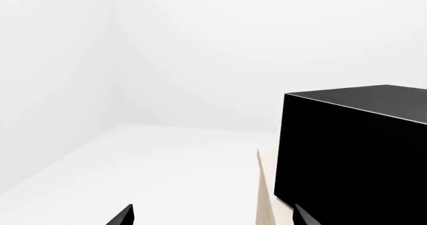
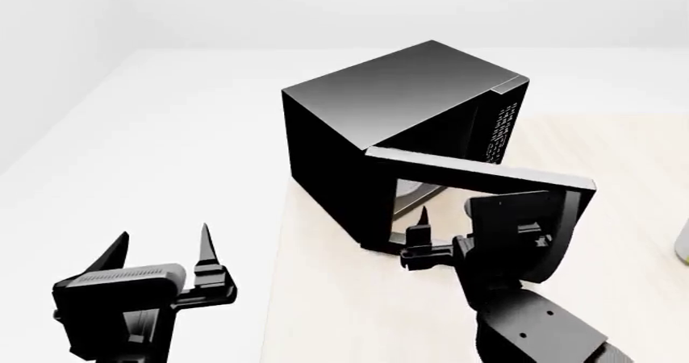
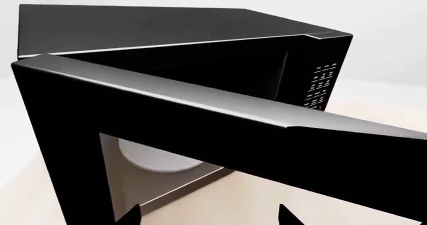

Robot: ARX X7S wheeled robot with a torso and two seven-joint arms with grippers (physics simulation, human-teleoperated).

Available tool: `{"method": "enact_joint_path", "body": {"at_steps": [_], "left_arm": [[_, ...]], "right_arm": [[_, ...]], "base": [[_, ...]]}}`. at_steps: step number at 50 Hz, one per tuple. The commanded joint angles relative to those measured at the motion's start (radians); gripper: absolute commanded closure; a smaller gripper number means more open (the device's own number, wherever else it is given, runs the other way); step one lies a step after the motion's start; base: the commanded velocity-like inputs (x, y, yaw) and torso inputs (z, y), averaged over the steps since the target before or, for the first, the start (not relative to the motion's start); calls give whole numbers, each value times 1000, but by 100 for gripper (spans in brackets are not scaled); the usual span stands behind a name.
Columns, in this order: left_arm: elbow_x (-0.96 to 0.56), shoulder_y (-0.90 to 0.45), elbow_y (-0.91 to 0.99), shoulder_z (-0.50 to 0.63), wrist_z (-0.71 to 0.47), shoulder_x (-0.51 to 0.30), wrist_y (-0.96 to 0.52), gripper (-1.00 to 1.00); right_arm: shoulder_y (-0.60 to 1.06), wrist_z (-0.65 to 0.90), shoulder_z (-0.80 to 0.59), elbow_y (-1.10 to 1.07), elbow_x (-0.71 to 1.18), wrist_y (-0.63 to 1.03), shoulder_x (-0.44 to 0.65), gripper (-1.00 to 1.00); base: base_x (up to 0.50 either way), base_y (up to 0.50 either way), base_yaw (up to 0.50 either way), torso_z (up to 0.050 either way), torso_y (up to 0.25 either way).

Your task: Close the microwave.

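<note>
the microwave (image 2: 366, 129) sits in the upper middle of the head view, a big black box turned at an angle on the pale tabletop (image 2: 323, 306), close to the tabletop's left edge. its door (image 2: 473, 173) hangs open, swung out toward the lower right of the frame, with the white-marked keypad panel (image 2: 503, 129) showing on the box's right front edge. through the door's window a bit of the white round plate (image 2: 409, 192) can be seen inside.

the right gripper (image 2: 420, 234) sits in the lower middle of the head view, just in front of the door's outer face, its dark fingers spread apart and nothing between them. whether a fingertip actually touches the door cannot be told. in the right wrist view the door fills most of the frame, the plate (image 3: 157, 160) is visible through its window, and the keypad panel (image 3: 321, 85) lies at the upper right.

the left gripper (image 2: 161, 254) is at the lower left of the head view, off the tabletop's edge and well apart from the microwave, fingers spread wide and empty. in the left wrist view the microwave's (image 1: 353, 150) blank black side fills the right of the frame.
</note>
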Motion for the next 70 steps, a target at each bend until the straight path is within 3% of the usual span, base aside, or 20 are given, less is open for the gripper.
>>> {"method": "enact_joint_path", "body": {"at_steps": [1, 70], "left_arm": [[-2, 0, 2, 2, -3, -3, 0, -100], [-7, -2, -6, 15, -17, -14, 8, -100]], "right_arm": [[24, -18, 6, 59, -20, -6, 3, -100], [201, -256, -51, 355, -45, -70, -1, -100]], "base": [[0, 0, 0, 0, 0], [0, 0, 0, 0, 0]]}}
